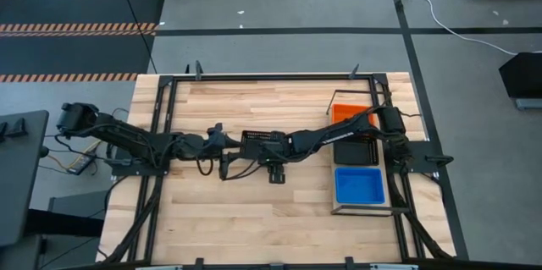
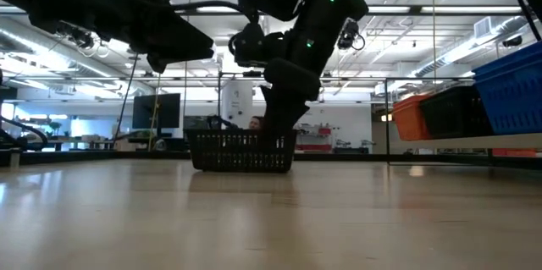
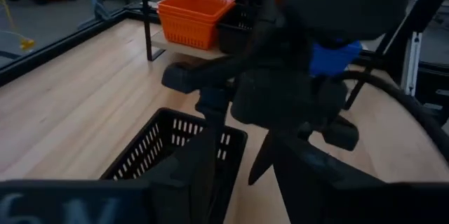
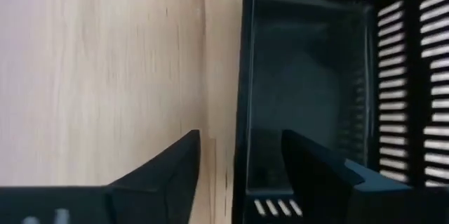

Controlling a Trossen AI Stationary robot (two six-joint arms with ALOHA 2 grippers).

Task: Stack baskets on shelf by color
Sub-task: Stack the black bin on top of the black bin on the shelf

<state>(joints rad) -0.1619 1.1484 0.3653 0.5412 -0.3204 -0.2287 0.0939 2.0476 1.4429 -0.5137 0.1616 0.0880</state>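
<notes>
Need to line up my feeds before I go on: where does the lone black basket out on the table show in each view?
High view: black basket at table centre, between the arms.
Low view: centre, standing on the tabletop.
Left wrist view: lower left.
Right wrist view: right half, seen from above.
Shared landmark: the right gripper straddling its wall, fingers open.

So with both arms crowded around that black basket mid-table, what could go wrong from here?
The right gripper straddles one wall of the black basket, fingers open; a shallow close could tip or drop it. The left gripper sits close beside the same basket, so the arms could collide on the lift. On the shelf, the black stack sits tight between orange and blue, so placing may knock them.
</notes>
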